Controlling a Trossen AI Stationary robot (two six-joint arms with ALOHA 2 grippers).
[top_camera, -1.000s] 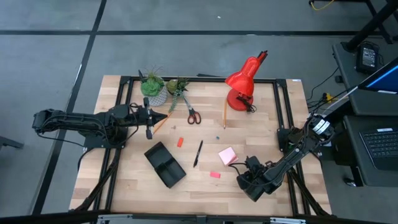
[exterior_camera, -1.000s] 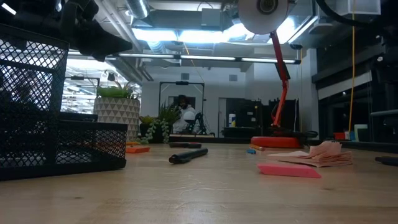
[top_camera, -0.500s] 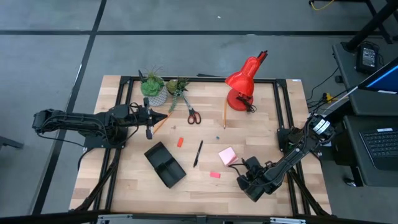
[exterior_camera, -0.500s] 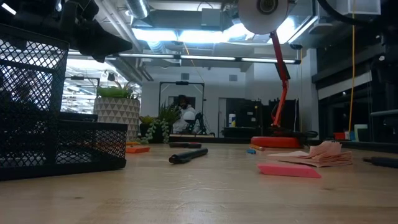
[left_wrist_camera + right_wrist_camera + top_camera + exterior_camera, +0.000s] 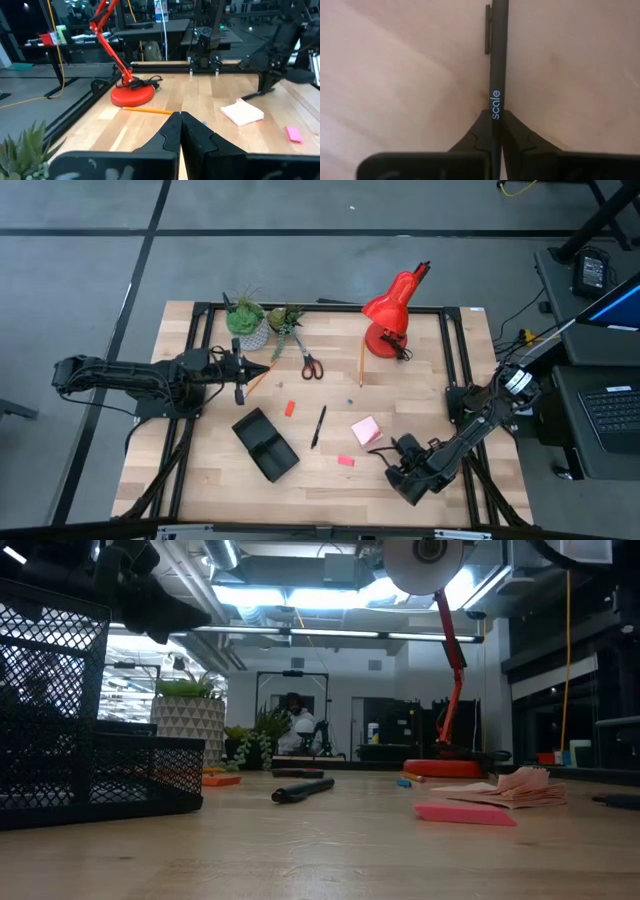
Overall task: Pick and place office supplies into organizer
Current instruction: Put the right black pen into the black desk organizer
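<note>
Only the right wrist view reveals the right claw (image 5: 493,131) clamped on a slim black pen (image 5: 497,60) over the wooden tabletop (image 5: 320,470), near the pink sticky-note pad (image 5: 365,430); the left claw (image 5: 180,131) is closed, empty.

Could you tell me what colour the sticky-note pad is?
Pink; the sticky-note pad shows best in the high view.

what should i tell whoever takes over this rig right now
Right gripper: shut on a black pen, low over the table's near right part.
Left gripper: shut, empty, waiting by the potted plants.
Organizer: nothing visible inside.
Loose on the table: scissors, second pen, two pencils, sticky-note pad, two erasers.
Done: nothing placed. Left: carry the held pen over, then everything else.
</note>
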